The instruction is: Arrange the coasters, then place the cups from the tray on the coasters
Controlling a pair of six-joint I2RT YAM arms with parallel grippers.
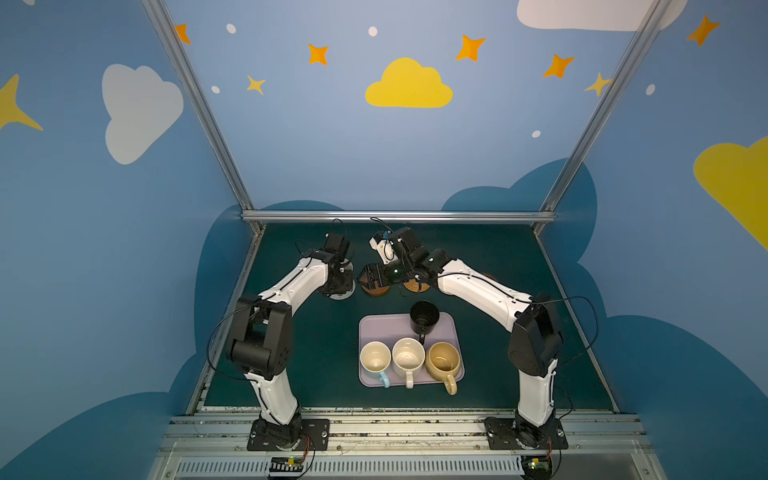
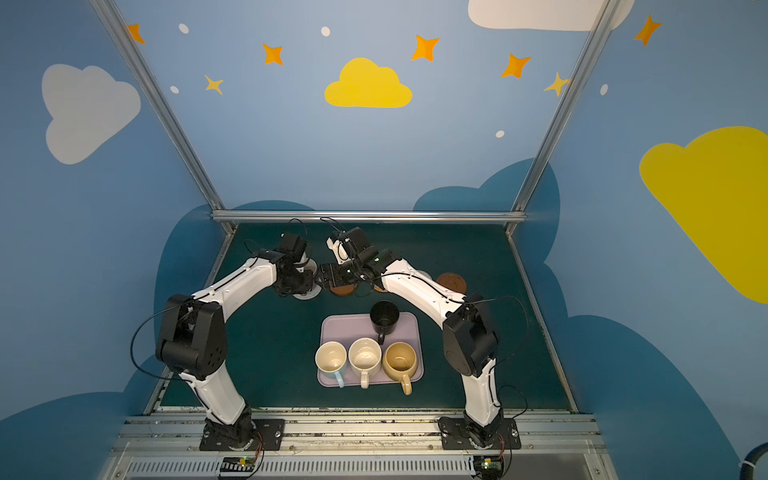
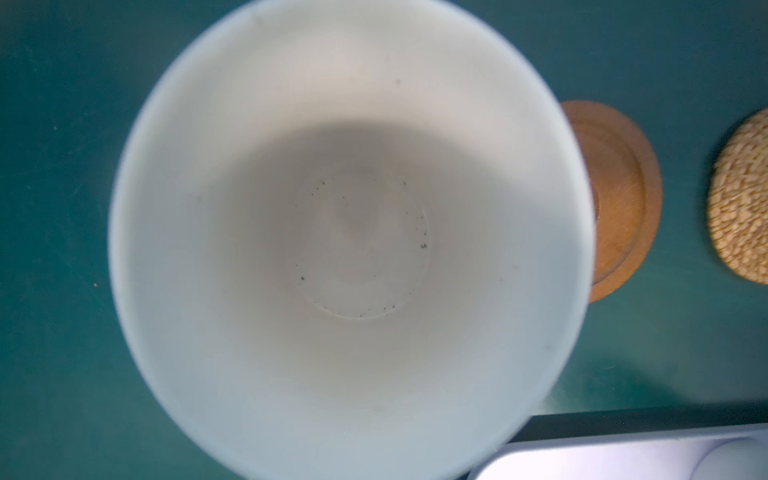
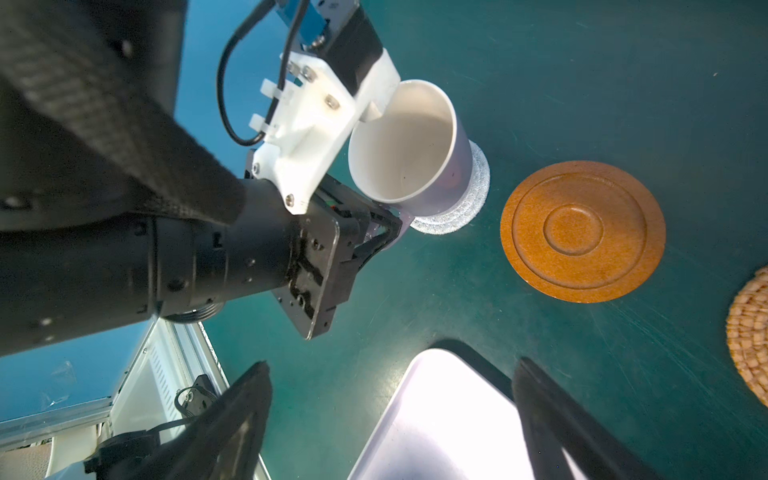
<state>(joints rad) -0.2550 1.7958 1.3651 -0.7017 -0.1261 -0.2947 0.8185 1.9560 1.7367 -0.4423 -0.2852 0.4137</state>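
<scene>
One lilac mug (image 4: 407, 153) hangs by its handle in my left claw (image 4: 380, 232), pinched shut, over the grey coaster (image 4: 471, 199) and seemingly off-centre. If I let go now, it may tip off the edge. My right claw (image 4: 392, 363), wide and empty, hovers close and could nudge the brown coaster (image 4: 582, 230). Four more mugs (image 1: 408, 353) stand on the tray (image 1: 374, 328).

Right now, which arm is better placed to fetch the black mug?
Likely right. The right gripper hangs open and empty near the far edge of the tray, where the black mug stands; the left gripper is shut on the handle of the lilac mug.
</scene>
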